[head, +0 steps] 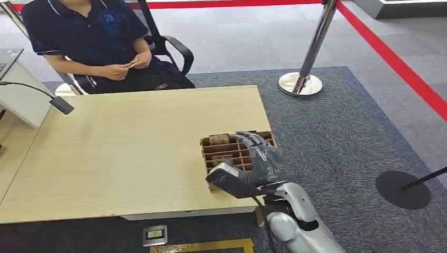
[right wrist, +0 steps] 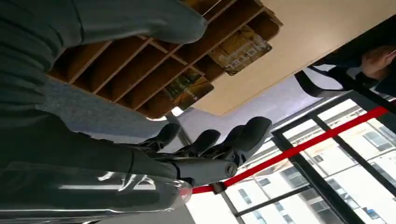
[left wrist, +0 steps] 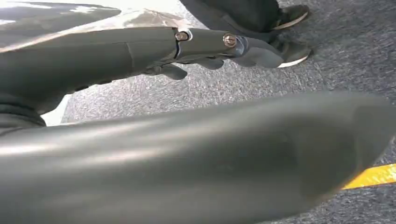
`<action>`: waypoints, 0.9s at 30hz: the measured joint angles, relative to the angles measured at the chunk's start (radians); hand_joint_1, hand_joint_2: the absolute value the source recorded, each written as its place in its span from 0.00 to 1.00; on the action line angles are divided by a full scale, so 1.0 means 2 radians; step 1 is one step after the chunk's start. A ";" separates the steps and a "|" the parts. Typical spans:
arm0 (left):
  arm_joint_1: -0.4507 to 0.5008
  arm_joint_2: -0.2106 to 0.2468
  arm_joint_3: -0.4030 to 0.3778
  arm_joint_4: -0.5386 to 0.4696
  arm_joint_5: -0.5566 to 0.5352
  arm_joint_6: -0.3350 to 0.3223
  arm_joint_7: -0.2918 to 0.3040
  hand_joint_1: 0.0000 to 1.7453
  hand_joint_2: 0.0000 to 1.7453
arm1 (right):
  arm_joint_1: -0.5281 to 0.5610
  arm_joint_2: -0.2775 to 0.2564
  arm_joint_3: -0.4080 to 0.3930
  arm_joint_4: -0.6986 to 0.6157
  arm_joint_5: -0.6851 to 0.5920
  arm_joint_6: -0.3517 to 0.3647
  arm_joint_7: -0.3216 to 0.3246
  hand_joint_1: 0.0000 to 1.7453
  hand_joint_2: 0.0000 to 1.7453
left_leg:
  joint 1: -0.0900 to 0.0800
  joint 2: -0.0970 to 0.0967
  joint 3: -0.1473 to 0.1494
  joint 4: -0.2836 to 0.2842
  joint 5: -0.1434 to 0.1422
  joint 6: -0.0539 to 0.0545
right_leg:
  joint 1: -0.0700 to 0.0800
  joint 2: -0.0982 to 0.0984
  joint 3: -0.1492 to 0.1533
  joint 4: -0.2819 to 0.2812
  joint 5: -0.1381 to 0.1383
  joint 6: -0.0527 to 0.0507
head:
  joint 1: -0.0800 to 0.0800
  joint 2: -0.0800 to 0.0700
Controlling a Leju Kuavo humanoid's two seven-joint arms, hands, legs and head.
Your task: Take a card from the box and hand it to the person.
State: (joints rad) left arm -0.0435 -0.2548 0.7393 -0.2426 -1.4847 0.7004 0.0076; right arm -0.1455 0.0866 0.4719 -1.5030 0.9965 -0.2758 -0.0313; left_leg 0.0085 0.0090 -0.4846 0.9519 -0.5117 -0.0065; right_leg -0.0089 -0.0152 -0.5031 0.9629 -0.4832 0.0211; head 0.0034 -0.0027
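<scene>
A brown box (head: 227, 153) with slotted compartments stands near the right edge of the wooden table (head: 132, 153). A card (head: 219, 139) stands in its far row and a second card (head: 224, 157) sits nearer the middle. My right hand (head: 262, 158) hovers over the box's right half, fingers spread, holding nothing. In the right wrist view the cards (right wrist: 240, 49) lie in the box (right wrist: 140, 70) between the thumb (right wrist: 140, 18) and the dark fingers (right wrist: 224, 140). My left hand (left wrist: 210, 46) hangs low over the carpet, holding nothing. The person (head: 89, 37) sits across the table.
The person's hands (head: 124, 67) hold something small at their lap. A microphone (head: 62, 104) and a white device (head: 21, 95) sit at the table's left. A chrome stanchion (head: 303, 79) and a black round base (head: 403, 188) stand on the carpet to the right.
</scene>
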 joint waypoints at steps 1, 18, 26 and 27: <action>0.000 0.000 0.000 0.000 -0.001 0.000 0.000 0.00 0.00 | -0.004 0.001 0.002 0.006 0.006 0.000 0.004 0.28 1.00 | 0.000 0.000 0.000 0.000 0.000 0.000 | 0.000 0.000 0.000 0.000 0.000 0.000 | 0.000 0.000; -0.001 0.000 -0.008 0.003 0.007 0.000 0.003 0.00 0.00 | -0.042 0.016 0.029 0.077 0.096 0.007 0.053 0.41 1.00 | 0.000 0.000 0.000 0.000 0.000 0.000 | 0.000 0.000 0.000 0.000 0.000 0.000 | 0.000 0.000; -0.001 0.000 -0.008 0.003 0.011 0.000 0.003 0.00 0.00 | -0.046 0.018 0.043 0.087 0.124 0.008 0.067 0.41 1.00 | 0.000 0.000 0.000 0.000 0.000 0.000 | 0.000 0.000 0.000 0.000 0.000 0.000 | 0.000 0.000; -0.001 0.000 -0.008 0.003 0.011 0.000 0.003 0.00 0.00 | -0.047 0.018 0.044 0.088 0.126 0.009 0.067 0.39 1.00 | 0.000 0.000 0.000 0.000 0.000 0.000 | 0.000 0.000 0.000 0.000 0.000 0.000 | 0.000 0.000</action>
State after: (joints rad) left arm -0.0448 -0.2548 0.7229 -0.2361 -1.4622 0.7004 0.0145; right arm -0.2386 0.1232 0.5604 -1.3264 1.2486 -0.2571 0.1034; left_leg 0.0086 0.0089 -0.4846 0.9519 -0.5116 -0.0067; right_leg -0.0088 -0.0152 -0.5032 0.9630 -0.4831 0.0211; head 0.0034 -0.0027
